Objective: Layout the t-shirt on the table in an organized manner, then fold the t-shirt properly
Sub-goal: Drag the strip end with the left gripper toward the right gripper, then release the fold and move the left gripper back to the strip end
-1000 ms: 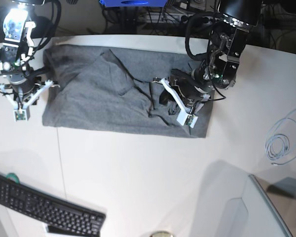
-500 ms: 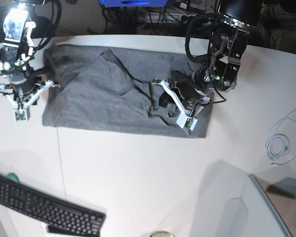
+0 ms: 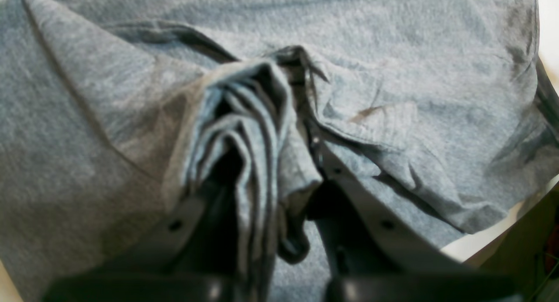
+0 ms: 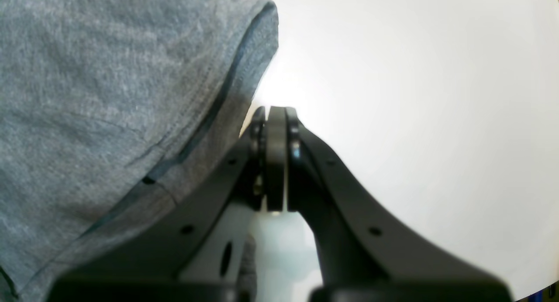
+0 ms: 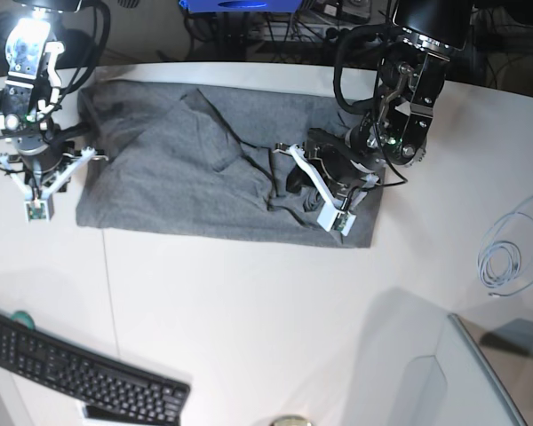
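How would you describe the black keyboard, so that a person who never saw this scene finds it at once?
Start from the white table with the grey t-shirt spread across its far half. Go to the near left corner in the base view: the black keyboard lies there at a slant. It is the only dark, flat, keyed thing on the white surface.

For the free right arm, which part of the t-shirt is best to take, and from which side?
Probably the t-shirt's hemmed edge beside the shut right gripper. Come from the bare table side, low: that edge lies flat, ends there, and nothing covers it.
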